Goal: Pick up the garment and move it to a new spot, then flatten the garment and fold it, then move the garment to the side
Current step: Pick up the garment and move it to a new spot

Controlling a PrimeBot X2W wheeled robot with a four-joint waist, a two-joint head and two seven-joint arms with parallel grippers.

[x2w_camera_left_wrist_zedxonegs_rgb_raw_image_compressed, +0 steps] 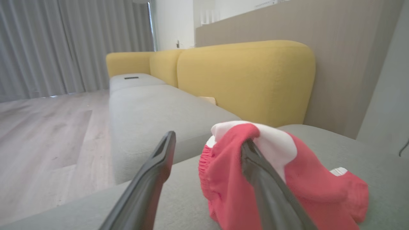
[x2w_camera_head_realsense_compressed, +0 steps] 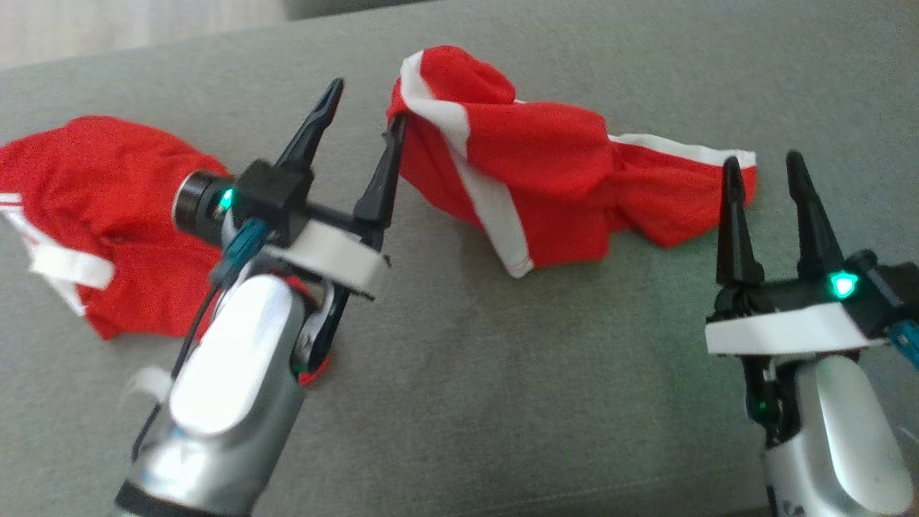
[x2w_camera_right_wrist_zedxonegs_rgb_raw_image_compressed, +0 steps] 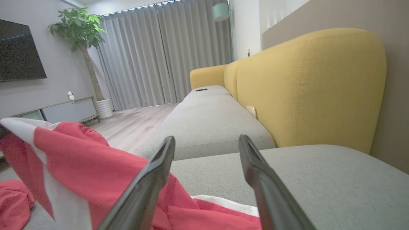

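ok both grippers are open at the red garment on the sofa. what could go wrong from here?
1. A fold of the garment is draped over one finger of the open left gripper; pulling away could drag the cloth along.
2. A second red garment lies under the left arm, so it might snag or get picked up by mistake.
3. The garment is bunched and twisted, so the open right gripper may pinch several layers.
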